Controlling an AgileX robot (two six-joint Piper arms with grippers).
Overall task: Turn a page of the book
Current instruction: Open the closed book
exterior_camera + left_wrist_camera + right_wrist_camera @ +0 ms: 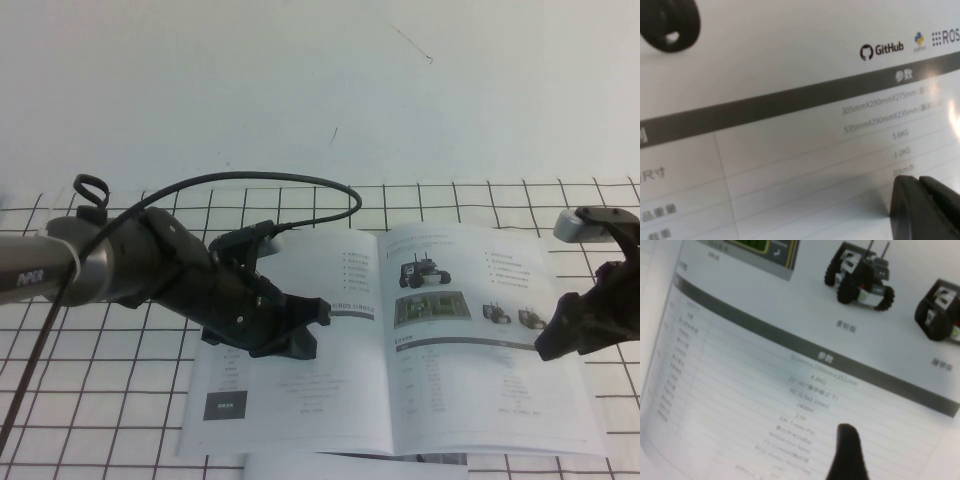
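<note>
The book (400, 340) lies open and flat on the gridded table (100, 380), spine running away from me, near the table's near edge. I see no containers in the workspace. A white sheet edge (350, 466) shows beneath the book's near edge.

Left gripper (300, 330): positioned low over the book's left leaf, at about the leaf's middle. In the left wrist view I see one dark fingertip (925, 210) close above the grey-barred table print; I cannot tell whether it touches the paper, nor how far apart the fingers stand.

Right gripper (560, 335): positioned at the outer edge of the right leaf, the page (490, 340), roughly level with its grey bar. Its fingers stand spread wide and I see nothing between them. In the right wrist view one dark fingertip (847, 455) hangs above the lower rows of the printed table; contact cannot be confirmed.

The page is white and glossy. I read a wheeled-robot photo at its top, a green-toned photo and two smaller robot photos below, then a grey bar heading a table of small text. It lies flat, not lifted. The left leaf carries a dark square near its lower corner.
</note>
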